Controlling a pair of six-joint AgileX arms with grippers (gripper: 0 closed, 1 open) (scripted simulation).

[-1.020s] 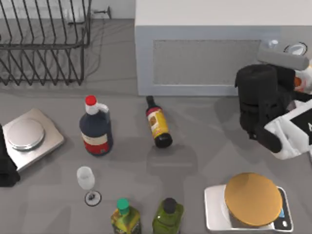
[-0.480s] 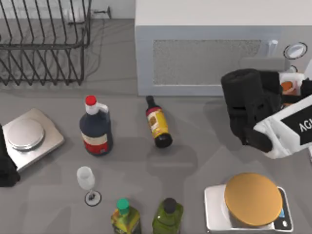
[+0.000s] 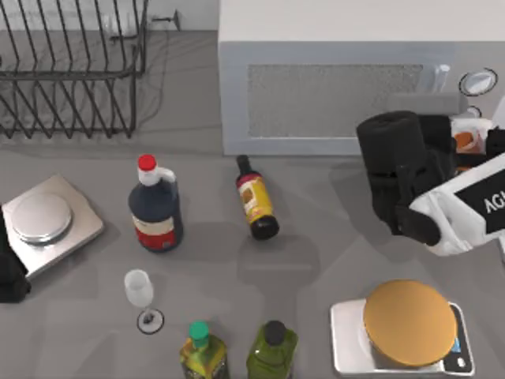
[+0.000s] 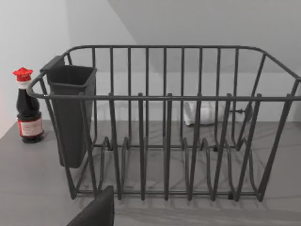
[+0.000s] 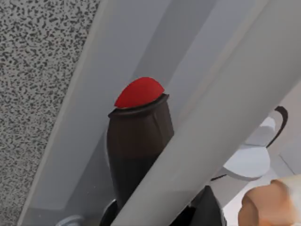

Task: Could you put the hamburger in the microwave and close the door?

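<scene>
Little changed over the last half second: right gripper (image 3: 430, 118) holding station at the door's handle (image 5: 207, 117) after swinging in toward the microwave (image 3: 355, 47) at the counter's back right, door (image 3: 335, 99) shut. Door-opening step judged in hand, with one dark finger (image 5: 136, 155) behind the bar, grip state impossible to tell; next move calls for a firm hold and an outward pull along the door's arc. Hamburger (image 3: 409, 321) untouched on a white scale (image 3: 347, 347) at the front right corner; left gripper (image 3: 9, 276) parked at the left edge.
</scene>
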